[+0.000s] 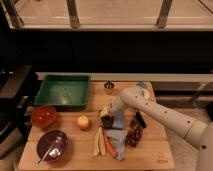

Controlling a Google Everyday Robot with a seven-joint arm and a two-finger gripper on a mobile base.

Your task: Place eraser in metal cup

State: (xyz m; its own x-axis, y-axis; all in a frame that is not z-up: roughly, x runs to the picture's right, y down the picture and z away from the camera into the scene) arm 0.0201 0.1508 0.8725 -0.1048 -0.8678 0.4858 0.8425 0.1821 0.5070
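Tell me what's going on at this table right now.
The robot's arm reaches in from the right, and its gripper is down at mid-table on a small dark block, apparently the eraser. The metal cup stands apart, farther back, beside the green tray. The eraser isn't in the cup yet.

The eraser (106, 121) is a small dark block lying right at the tip of the gripper (105, 114), whose arm reaches in from 3 o'clock. Whether the block is lifted or resting cannot be told. The metal cup (108, 87), a small silver-grey cylinder, stands upright at 12 o'clock from the eraser, clearly apart from it.
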